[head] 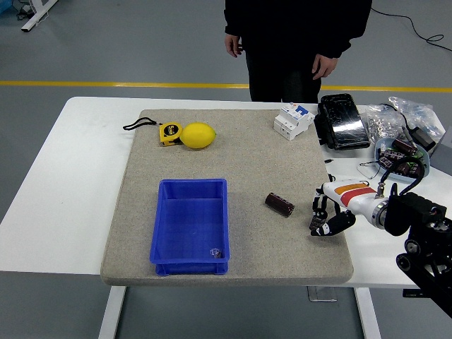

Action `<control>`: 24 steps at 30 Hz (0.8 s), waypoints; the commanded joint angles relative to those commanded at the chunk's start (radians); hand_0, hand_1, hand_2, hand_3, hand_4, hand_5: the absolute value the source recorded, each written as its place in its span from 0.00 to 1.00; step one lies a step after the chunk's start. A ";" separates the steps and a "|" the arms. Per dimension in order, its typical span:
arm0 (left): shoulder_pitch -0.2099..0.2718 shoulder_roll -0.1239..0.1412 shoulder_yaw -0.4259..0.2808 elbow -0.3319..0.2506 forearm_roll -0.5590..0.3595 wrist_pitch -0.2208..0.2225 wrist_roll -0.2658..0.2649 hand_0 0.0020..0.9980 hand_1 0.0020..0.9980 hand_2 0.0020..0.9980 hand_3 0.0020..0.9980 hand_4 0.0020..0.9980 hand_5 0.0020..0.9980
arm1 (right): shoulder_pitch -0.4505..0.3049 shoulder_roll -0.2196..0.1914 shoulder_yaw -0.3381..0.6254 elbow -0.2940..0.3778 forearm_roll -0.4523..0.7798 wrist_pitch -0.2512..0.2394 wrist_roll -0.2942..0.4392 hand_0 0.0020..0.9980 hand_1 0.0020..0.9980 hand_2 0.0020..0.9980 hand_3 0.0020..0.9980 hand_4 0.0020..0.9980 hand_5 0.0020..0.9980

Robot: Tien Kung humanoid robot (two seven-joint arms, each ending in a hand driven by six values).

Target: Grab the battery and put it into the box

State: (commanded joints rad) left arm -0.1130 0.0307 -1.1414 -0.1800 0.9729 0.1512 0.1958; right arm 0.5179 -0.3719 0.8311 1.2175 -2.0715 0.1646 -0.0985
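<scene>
The battery [280, 204], a dark maroon cylinder, lies on the grey mat [233, 155] to the right of the blue box [190, 226]. The box is open-topped and holds a small dark item near its front right corner. My right hand [324, 218] hovers low over the mat's right edge, about a hand's width right of the battery, with its fingers curled downward and holding nothing. My left arm is out of view.
A yellow lemon [198, 135] and a yellow tape measure [169, 133] lie at the mat's far left. A white circuit breaker [293, 120], a black case [342, 121] and a bowl of parts [401, 157] sit at the right. A person [296, 42] stands at the far side, hands hanging.
</scene>
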 joint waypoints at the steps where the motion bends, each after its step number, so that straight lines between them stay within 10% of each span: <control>1: -0.001 0.000 0.002 0.000 -0.002 0.000 0.000 0.74 0.69 0.71 0.60 0.65 0.56 | 0.000 0.001 0.000 -0.004 -0.001 -0.004 -0.001 0.13 0.31 0.46 0.50 0.96 0.35; 24: -0.009 -0.001 0.013 0.000 -0.014 0.000 -0.001 0.74 0.69 0.71 0.60 0.65 0.55 | 0.007 0.003 -0.005 -0.025 0.006 -0.020 0.000 0.10 0.28 0.42 0.47 0.87 0.30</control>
State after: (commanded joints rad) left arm -0.1215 0.0300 -1.1288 -0.1800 0.9588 0.1514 0.1944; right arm 0.5251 -0.3694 0.8264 1.1926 -2.0656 0.1442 -0.0981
